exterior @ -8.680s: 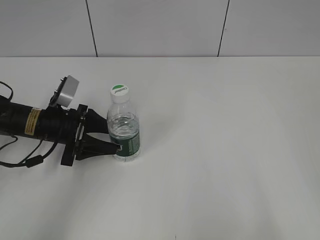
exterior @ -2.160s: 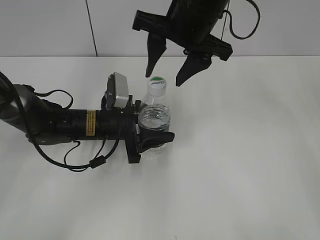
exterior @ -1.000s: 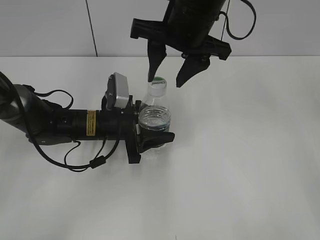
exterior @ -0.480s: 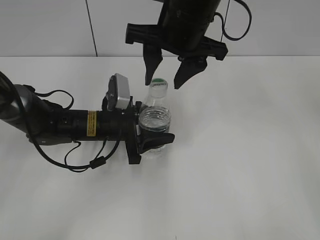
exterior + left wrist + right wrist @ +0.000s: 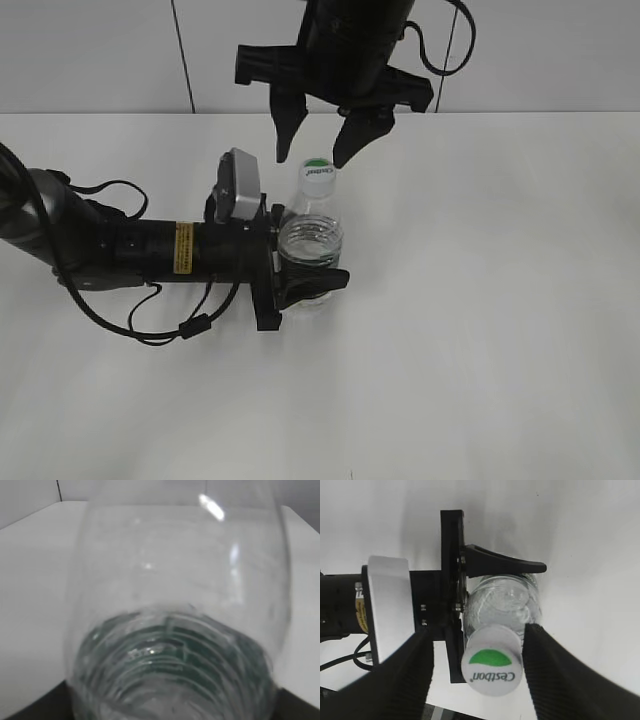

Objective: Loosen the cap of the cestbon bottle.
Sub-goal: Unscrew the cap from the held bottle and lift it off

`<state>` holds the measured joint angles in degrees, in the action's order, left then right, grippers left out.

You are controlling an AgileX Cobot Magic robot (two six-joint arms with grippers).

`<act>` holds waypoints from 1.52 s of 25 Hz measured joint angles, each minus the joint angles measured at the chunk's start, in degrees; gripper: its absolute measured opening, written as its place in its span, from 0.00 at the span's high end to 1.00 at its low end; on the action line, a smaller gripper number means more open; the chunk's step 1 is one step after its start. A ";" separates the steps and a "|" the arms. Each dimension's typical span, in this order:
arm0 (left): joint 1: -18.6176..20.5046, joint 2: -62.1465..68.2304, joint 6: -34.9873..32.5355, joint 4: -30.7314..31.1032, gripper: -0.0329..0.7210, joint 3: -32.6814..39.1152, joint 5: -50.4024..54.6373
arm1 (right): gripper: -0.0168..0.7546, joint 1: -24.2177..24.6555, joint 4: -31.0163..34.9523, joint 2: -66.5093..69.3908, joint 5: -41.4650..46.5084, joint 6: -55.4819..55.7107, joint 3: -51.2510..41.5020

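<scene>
The small clear ribbed plastic cestbon bottle (image 5: 310, 250) stood on the white table (image 5: 480, 300), pinched round its body by the left gripper (image 5: 300, 268). The right gripper (image 5: 318, 150) hung spread wide above the small round white screw cap (image 5: 492, 667) — fingers either side, not touching. Best move, likely: drop straight down, centre on the cap, close firmly before twisting — left must hold.

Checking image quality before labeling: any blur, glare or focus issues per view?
Exterior view: sharp, evenly lit, soft shadows on the white table. Left wrist view: Cestbon bottle fills the frame, blurred from closeness, with glare streaks high on its clear wall. Right wrist view: cap lettering is crisp; the right tool's fingers are soft, dark masses at the bottom.
</scene>
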<state>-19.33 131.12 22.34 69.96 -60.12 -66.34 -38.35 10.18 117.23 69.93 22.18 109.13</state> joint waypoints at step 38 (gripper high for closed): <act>-0.02 0.00 -0.05 0.25 0.41 0.00 0.38 | 0.42 -0.66 0.06 -1.21 0.10 -2.19 -2.94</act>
<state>-19.35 131.12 22.29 70.22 -60.12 -65.96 -39.01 10.24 116.02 70.03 19.98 106.19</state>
